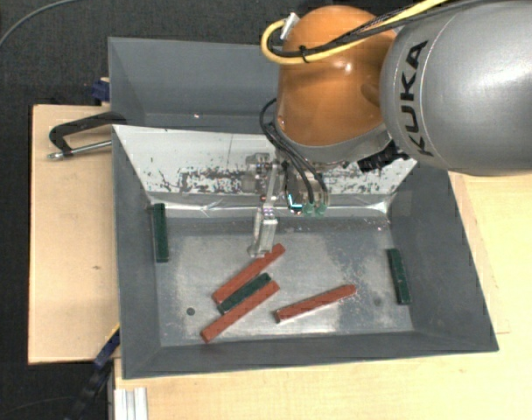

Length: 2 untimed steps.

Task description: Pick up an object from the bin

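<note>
My gripper (265, 234) hangs under the arm's wrist in the middle of the bin, near the back wall. Its lower end stands right at the upper right end of a red-brown stick (248, 275) that lies slanted on the bin floor; I cannot tell whether it touches. Against that stick lies a short dark green stick (244, 293), and below it a second red-brown stick (240, 311), both slanted the same way. Nothing is seen held in the gripper.
A third red-brown stick (314, 304) lies to the right of the group. One dark green stick (161, 232) lies along the left wall and another (397, 276) along the right wall. The arm's large body overhangs the bin's back right.
</note>
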### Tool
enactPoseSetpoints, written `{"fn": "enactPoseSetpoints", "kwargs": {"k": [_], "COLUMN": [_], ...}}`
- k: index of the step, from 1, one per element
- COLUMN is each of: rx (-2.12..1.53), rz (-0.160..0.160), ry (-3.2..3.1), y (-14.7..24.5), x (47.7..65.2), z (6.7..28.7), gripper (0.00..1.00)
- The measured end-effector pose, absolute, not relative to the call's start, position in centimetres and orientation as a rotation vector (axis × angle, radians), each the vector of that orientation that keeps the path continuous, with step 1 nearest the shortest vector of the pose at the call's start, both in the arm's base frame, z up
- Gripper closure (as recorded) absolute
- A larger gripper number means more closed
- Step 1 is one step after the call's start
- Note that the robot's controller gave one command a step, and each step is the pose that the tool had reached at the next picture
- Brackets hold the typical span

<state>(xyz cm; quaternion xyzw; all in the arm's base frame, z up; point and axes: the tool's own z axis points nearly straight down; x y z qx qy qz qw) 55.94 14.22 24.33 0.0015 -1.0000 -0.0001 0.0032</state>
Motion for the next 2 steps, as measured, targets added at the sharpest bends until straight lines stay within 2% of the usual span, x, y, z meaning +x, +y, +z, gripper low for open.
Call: {"fn": "enactPoseSetpoints", "kwargs": {"k": [1,2], "rx": [0.511,0.680], "rz": [0.000,-0.003], "ry": [-3.095,-3.063], "y": [9.3,10.1], "x": [53.7,51.6], "z": [12.0,6.9], "gripper": [0.00,0.00]}}
